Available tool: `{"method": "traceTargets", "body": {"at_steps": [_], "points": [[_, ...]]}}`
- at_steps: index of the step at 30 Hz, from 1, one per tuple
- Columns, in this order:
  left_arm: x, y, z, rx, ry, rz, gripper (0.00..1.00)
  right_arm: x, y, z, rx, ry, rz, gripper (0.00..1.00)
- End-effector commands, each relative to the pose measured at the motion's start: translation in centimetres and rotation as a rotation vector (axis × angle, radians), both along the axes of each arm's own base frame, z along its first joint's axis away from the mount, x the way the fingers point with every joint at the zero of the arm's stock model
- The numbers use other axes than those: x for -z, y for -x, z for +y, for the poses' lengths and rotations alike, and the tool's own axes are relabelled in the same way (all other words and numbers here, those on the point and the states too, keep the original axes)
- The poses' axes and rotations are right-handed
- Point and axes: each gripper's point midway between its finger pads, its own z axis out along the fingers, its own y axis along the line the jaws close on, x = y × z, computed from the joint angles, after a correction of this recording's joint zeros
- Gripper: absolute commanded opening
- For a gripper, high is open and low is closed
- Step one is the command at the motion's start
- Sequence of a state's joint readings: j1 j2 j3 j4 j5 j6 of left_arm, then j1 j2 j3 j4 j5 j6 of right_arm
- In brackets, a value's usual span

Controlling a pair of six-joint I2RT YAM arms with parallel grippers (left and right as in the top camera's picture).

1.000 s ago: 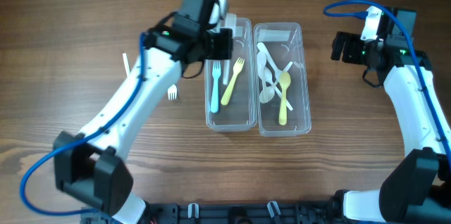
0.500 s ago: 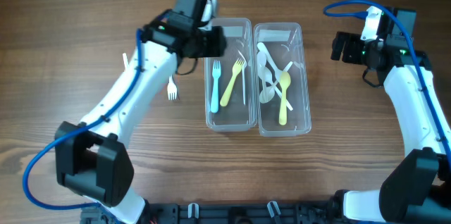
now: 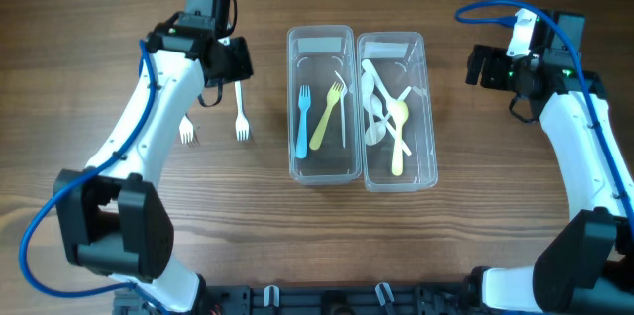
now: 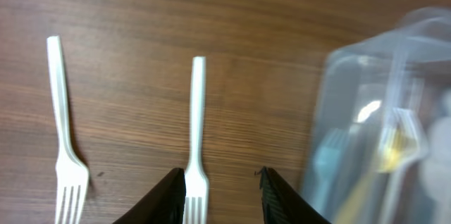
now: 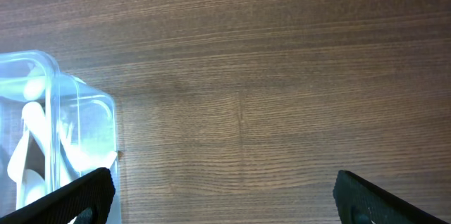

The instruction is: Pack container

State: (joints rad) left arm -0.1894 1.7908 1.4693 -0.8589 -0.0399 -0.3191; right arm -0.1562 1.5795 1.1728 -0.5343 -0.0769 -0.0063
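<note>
Two white forks lie on the table left of the containers, one [image 3: 241, 117] [image 4: 196, 132] nearer them and one [image 3: 186, 132] [image 4: 63, 136] farther left. My left gripper [image 3: 236, 60] [image 4: 222, 197] hovers over the nearer fork, partly open and holding nothing; the fork's head shows beside its left finger. The left clear container [image 3: 321, 38] [image 4: 380, 111] holds a blue fork [image 3: 302, 122], a yellow fork [image 3: 327, 115] and a clear fork [image 3: 343, 107]. The right container [image 3: 391, 43] [image 5: 56, 132] holds white spoons [image 3: 378, 107] and a yellow spoon [image 3: 398, 137]. My right gripper [image 3: 475, 65] [image 5: 225, 196] stands wide open above bare wood, right of that container.
The two containers stand side by side, long sides touching, at the middle of the wooden table. The right arm's blue cable [image 3: 485, 8] arcs at the far right.
My left gripper opened over the left container, leaving a clear fork in it, then swung left to the white forks on the table. The right arm has not moved.
</note>
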Motion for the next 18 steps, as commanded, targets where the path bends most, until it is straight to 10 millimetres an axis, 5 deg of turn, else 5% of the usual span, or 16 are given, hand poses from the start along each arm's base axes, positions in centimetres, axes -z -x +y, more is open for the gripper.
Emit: {"method": "traceTargets", "body": {"at_steps": [1, 10, 18], "points": [[4.9, 1.1, 1.4, -0.057, -0.068, 0.101, 0.38, -0.3, 0.2, -0.2, -0.007, 0.02, -0.009, 1.0], [10.7, 1.3, 1.5, -0.099, -0.075, 0.192, 0.44, -0.4, 0.2, -0.2, -0.007, 0.02, -0.009, 1.0], [13.0, 1.3, 1.5, -0.098, -0.082, 0.224, 0.47, -0.4, 0.2, -0.2, -0.007, 0.02, -0.009, 1.0]]}}
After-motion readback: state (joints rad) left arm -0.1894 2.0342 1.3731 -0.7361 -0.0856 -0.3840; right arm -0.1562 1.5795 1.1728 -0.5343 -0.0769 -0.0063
